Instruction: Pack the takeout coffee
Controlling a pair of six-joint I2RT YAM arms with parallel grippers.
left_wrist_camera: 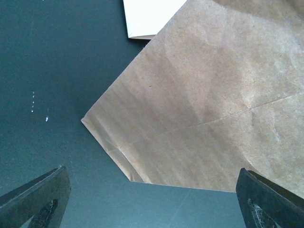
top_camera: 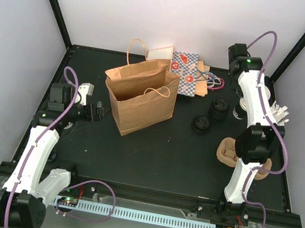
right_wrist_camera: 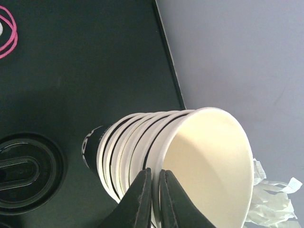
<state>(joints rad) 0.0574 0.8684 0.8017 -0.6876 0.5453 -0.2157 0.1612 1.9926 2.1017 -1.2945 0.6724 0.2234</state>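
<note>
Packing barely begun, by the look of it. Brown paper bag standing open at mid-table, with nothing showing inside from above. Cup not yet capped and not yet parted from its fellows: innermost of a nested stack at the far right of the table, near the wall and just beside a loose black lid. Right gripper pinched almost closed on that cup's thin rim, apparently one finger inside the mouth and one outside. Left gripper spread wide, holding nothing, raised beside the bag's left face.

Left to do, as judged: pull one cup free of the stack, press a lid on, lower it into the bag.

Cream-white paper, plain and empty inside as far as visible, mouth turned toward the wrist camera. Dark lines showing between the nested rims, dark base on the outermost cup. Thin wall, likely to dent under a hard pinch.
</note>
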